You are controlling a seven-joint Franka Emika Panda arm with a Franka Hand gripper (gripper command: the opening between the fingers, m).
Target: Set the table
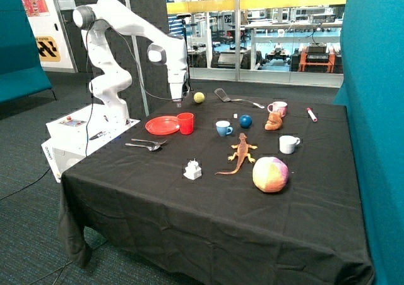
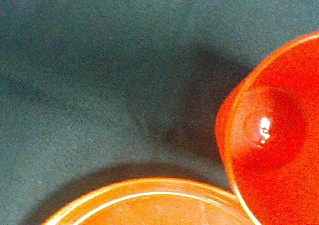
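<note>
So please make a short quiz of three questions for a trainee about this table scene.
1. True or false: the red cup stands beside the red plate.
2. What hangs above the red cup: A) the gripper, B) a hand?
3. Fill in: the orange lizard toy lies on the ___ cloth of the table.

Key: 1 true. 2 A. 3 black.
</note>
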